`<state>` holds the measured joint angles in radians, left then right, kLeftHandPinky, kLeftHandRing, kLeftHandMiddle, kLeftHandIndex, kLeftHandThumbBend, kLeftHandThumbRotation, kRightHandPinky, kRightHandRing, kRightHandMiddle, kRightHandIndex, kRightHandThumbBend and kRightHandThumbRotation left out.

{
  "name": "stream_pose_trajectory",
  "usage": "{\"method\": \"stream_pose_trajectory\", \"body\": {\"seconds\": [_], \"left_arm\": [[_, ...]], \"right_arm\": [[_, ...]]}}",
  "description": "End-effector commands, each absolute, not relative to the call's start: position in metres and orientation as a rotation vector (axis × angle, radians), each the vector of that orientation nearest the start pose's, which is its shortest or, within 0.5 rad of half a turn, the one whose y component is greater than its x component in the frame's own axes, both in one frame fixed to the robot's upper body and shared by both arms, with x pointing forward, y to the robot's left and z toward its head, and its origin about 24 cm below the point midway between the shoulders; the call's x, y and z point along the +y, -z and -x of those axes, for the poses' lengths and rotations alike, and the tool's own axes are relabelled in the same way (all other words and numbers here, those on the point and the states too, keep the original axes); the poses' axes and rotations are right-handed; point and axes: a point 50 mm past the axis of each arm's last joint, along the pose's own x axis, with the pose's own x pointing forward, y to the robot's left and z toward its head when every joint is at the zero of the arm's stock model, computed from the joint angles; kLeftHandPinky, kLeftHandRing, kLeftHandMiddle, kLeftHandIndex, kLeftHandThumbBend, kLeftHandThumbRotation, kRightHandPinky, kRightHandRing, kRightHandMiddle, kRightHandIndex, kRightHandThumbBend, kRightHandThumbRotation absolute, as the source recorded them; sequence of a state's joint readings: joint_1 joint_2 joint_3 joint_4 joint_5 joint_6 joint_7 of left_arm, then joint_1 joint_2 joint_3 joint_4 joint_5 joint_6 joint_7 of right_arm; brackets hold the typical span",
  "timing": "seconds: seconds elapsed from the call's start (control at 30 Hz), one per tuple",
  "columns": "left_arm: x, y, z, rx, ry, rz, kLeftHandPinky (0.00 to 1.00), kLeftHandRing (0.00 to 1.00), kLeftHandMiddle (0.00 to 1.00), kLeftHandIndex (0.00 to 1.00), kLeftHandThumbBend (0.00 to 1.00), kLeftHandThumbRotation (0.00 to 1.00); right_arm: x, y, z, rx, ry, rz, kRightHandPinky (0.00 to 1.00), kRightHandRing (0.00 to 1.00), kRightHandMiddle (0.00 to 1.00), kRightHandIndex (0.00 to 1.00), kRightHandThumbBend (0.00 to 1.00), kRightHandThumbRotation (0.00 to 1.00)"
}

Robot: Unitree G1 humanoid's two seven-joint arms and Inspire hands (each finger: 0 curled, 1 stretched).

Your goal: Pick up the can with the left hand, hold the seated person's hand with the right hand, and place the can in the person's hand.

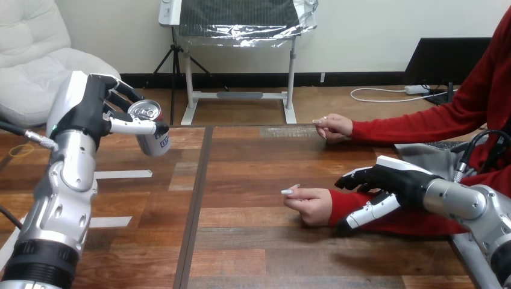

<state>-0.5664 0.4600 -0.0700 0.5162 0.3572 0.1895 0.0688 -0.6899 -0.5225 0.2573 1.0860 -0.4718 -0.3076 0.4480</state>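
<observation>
While hoisted clear of the table (253, 241), gripped tilted in the left hand (99, 108): fingers (123, 90) curled behind the can (153, 143), thumb across its front. Wrapped round the person's wrist (340, 201) with the right hand (391, 180).

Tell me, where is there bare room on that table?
Bare wood spans the middle, between the lifted can in the left hand and the person's nearer hand, and along the near edge. Crowded at right: the right hand clasps the person's wrist.
</observation>
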Motion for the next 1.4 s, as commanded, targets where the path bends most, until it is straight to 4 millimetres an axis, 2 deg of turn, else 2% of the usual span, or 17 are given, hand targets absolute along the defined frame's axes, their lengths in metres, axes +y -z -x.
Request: {"method": "stream_pose_trajectory", "body": {"seconds": [0.0, 0.5, 0.67, 1.37], "left_arm": [[0.2382, -0.1400, -0.3598, -0.023, -0.209, -0.822, 0.37, 0.39, 0.43, 0.48, 0.75, 0.00], [0.2375, -0.1398, -0.3596, -0.024, -0.207, -0.821, 0.36, 0.38, 0.43, 0.48, 0.76, 0.00], [0.2377, -0.1399, -0.3595, -0.024, -0.205, -0.821, 0.36, 0.38, 0.43, 0.48, 0.75, 0.00], [0.2390, -0.1401, -0.3594, -0.021, -0.203, -0.819, 0.37, 0.39, 0.43, 0.48, 0.75, 0.00]], "right_arm": [[-0.2396, -0.0542, -0.3553, 0.354, -0.542, 1.081, 0.82, 0.89, 0.89, 0.85, 1.00, 0.26], [-0.2367, -0.0496, -0.3550, 0.370, -0.555, 1.105, 0.83, 0.86, 0.85, 0.82, 1.00, 0.13], [-0.2364, -0.0480, -0.3546, 0.372, -0.554, 1.099, 0.83, 0.84, 0.83, 0.81, 1.00, 0.13], [-0.2327, -0.0491, -0.3563, 0.341, -0.554, 1.142, 0.67, 0.67, 0.70, 0.73, 1.00, 0.03]]}}
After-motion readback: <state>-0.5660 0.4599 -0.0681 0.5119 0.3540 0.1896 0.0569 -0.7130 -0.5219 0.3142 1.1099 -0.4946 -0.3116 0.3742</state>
